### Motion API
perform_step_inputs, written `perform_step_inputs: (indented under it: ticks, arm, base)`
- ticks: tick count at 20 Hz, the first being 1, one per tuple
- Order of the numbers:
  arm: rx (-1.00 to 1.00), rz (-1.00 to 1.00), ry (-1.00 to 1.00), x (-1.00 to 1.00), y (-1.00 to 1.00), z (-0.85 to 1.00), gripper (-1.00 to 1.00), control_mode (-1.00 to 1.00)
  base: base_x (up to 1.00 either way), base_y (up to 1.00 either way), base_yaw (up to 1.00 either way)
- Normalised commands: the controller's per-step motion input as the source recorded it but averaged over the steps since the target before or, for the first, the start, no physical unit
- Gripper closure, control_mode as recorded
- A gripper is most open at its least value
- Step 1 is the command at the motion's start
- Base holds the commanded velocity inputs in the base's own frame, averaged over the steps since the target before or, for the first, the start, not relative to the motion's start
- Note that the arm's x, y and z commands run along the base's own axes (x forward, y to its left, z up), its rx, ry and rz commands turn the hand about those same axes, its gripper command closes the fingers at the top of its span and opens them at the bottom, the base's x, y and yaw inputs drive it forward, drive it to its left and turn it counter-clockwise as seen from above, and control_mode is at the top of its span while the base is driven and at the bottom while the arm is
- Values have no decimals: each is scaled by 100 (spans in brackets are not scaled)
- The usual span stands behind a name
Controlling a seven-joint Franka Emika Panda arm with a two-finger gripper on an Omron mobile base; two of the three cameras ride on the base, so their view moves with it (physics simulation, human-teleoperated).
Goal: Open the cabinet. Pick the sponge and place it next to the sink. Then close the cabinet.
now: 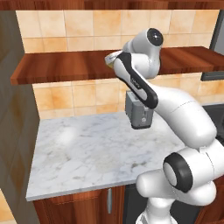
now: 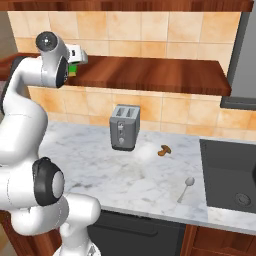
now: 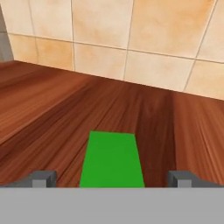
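Note:
The sponge (image 3: 112,159), a flat block with a bright green top, lies on the cabinet's reddish-brown plank shelf (image 3: 43,100). My gripper (image 3: 111,179) is open, with one dark fingertip on each side of the sponge's near end and a gap left on both sides. In the right base view a green sliver of the sponge (image 2: 73,70) shows under my white hand at the left end of the shelf (image 2: 150,72). The dark sink (image 2: 227,170) is set into the counter at the far right.
A silver toaster (image 2: 124,127) stands on the marble counter (image 1: 87,148) below the shelf. A small brown lump (image 2: 164,150) and a spoon (image 2: 186,189) lie between the toaster and the sink. Tiled wall (image 3: 131,35) backs the shelf.

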Motion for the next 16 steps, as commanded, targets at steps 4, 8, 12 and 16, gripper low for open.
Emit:
perform_step_inputs:
  ticks: [4, 8, 12, 16]
  arm:
    - [0, 0, 12, 35, 0, -5, -100, -100]
    - [0, 0, 13, 34, 2, -11, -100, -100]
    - [1, 0, 6, 39, 2, -12, -100, -100]
    - [1, 0, 8, 41, 6, -17, -100, -100]
  base:
    - [0, 0, 0]
    - [0, 0, 0]
    - [0, 0, 0]
    - [0, 0, 0]
